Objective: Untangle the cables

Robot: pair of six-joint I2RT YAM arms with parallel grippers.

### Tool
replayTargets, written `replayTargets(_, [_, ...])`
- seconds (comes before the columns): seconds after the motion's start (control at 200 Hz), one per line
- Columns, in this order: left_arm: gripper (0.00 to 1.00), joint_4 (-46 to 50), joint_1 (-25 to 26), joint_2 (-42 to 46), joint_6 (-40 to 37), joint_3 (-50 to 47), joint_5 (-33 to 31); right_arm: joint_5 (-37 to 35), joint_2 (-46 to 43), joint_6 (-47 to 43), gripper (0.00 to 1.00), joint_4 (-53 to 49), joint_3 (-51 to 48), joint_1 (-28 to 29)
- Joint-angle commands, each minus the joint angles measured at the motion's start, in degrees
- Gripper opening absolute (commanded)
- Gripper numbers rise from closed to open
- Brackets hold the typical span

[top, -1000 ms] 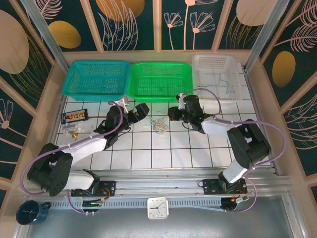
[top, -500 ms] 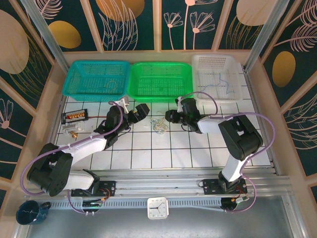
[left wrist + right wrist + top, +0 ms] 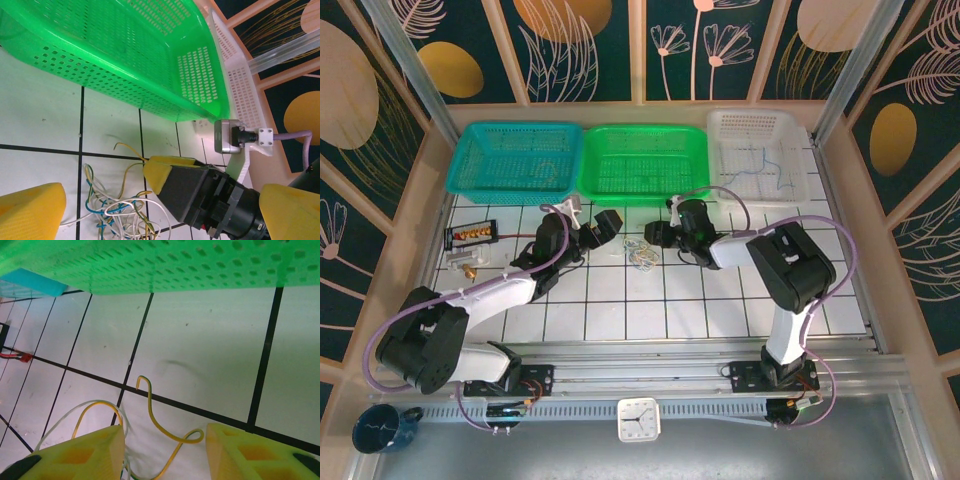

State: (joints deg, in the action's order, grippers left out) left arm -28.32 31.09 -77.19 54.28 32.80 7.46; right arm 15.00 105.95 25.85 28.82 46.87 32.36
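The cables [image 3: 640,252] lie as a small loose clump of blue, yellowish and white wires on the tiled table, between the two grippers. My left gripper [image 3: 603,228] stands wide open just left of the clump, which in the left wrist view [image 3: 107,210] lies between its fingers. My right gripper [image 3: 656,235] is at the clump's right edge, its yellow fingertips [image 3: 159,175] low over the wires. In the right wrist view it [image 3: 165,442] is open, with one yellow-green strand [image 3: 162,427] curling on the tile between the fingers, ungripped.
Three baskets line the back: teal [image 3: 515,155], green [image 3: 642,160] and white [image 3: 760,150], the white one holding a few thin wires. The green basket's wall [image 3: 125,60] is close behind both grippers. A small connector strip [image 3: 470,233] lies at the left.
The right gripper has moved left to the clump and opened from shut. The left arm has stayed still and open.
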Motion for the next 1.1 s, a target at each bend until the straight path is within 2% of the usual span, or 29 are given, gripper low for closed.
replayTargets(0.0, [0.99, -1.4, 0.1, -0.4, -0.5, 0.9, 0.9, -0.8, 1.9, 0.3, 0.47, 3.2, 0.9, 0.5])
replayTargets(0.16, [0.99, -1.3, 0.1, -0.1, -0.6, 0.8, 0.8, -0.9, 3.1, 0.0, 0.42, 4.1, 0.5, 0.5])
replayTargets(0.275, [0.98, -1.3, 0.1, -0.1, -0.5, 0.7, 0.8, -0.4, 2.9, -0.4, 0.15, 4.4, 0.2, 0.5])
replayTargets(0.38, [0.99, -1.4, 0.1, 0.2, -0.4, 0.5, 0.6, 0.5, 1.4, -0.9, 0.00, 3.9, -0.2, 0.6])
replayTargets(0.781, [0.99, -1.7, 0.1, 1.3, -0.3, 0.4, 1.3, 1.2, -11.9, -2.1, 0.00, 2.7, -5.6, 0.7])
replayTargets(1.096, [0.98, -6.6, 0.0, 1.2, 2.5, 2.2, 7.6, 3.3, -20.2, -3.0, 0.00, 2.2, -6.1, 2.6])
